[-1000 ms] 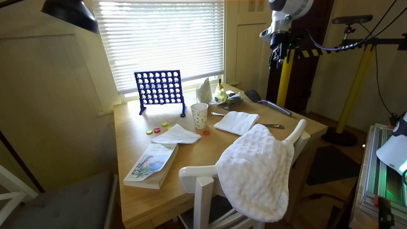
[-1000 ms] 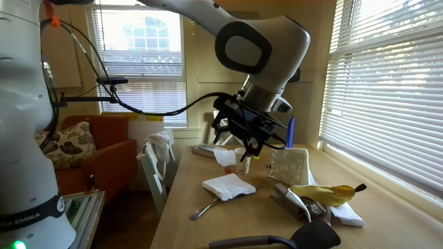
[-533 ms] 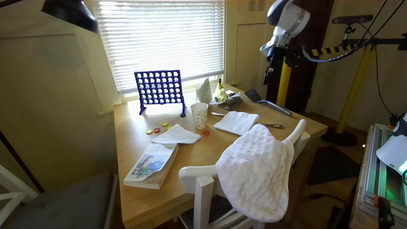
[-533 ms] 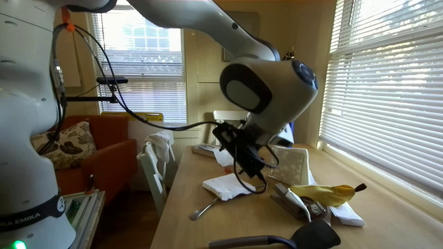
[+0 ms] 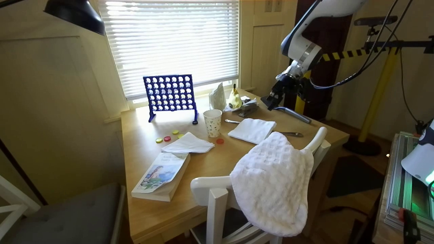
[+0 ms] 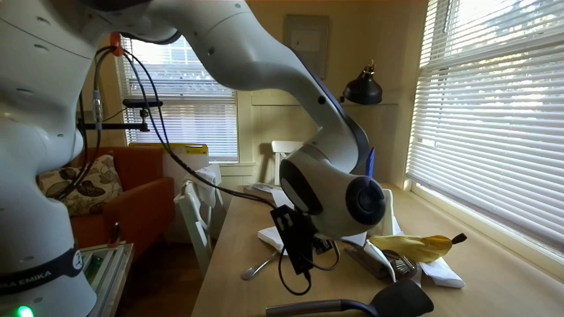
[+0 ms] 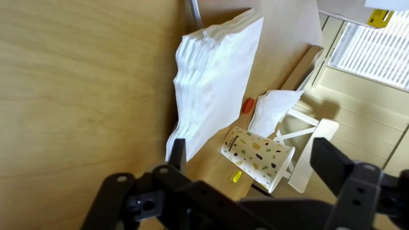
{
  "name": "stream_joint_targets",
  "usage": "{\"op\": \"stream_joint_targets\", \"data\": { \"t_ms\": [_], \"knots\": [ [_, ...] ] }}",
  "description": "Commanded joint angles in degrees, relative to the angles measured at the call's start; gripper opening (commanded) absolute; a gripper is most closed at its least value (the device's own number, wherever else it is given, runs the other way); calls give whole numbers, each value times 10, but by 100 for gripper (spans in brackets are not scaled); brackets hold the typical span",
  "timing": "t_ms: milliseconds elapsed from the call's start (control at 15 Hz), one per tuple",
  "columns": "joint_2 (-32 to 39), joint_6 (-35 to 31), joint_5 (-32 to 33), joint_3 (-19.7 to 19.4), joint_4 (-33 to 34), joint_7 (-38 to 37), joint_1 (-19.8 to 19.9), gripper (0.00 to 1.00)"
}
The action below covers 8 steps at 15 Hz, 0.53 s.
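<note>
“Two fingers [image 7: 330,166] of the pincer [image 7: 250,150] stand wide apart in the wrist view, with nothing held between them.”

“What stage does this indicate?”

“Positioning only, by judgement. The pincer hangs above the tabletop [image 7: 80,80], and the napkin stack [image 7: 217,83] appears to be among the items nearest to it. Contact and grip are not yet made: an exterior view shows a gap between pincer and napkin stack. No item is lifted.”

“Location of the napkin stack?”

“Flat on the tabletop, across metal cutlery [image 6: 253,270] whose handle projects from beneath. A paper cup [image 7: 257,156] stands upright near it, apart. An orange-red disc [image 7: 248,105] lies between the napkin stack and a folded napkin [image 7: 274,108]. In an exterior view the pincer partly covers the spatula [image 5: 295,115].”

“Appearance of the napkin stack?”

“White, roughly square in outline, built of many thin layers. The exposed edges are wavy and uneven; the upper face is nearly flat. Judged by that layering, the material is soft and pliable, and single sheets may slide against one another. The number of sheets cannot be told.”
</note>
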<state>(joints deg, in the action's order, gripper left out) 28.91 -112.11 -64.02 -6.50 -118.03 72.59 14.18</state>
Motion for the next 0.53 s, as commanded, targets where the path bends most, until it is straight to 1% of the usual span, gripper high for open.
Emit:
{"op": "stream_joint_targets", "data": {
  "t_ms": [0, 133, 467],
  "knots": [
    [48, -5, -36, 12, 32, -15, -7, 100],
    [63, -7, -19, 9, 44, -49, -16, 100],
    [77, -30, -14, 9, 61, -99, -28, 100]
  ]
}}
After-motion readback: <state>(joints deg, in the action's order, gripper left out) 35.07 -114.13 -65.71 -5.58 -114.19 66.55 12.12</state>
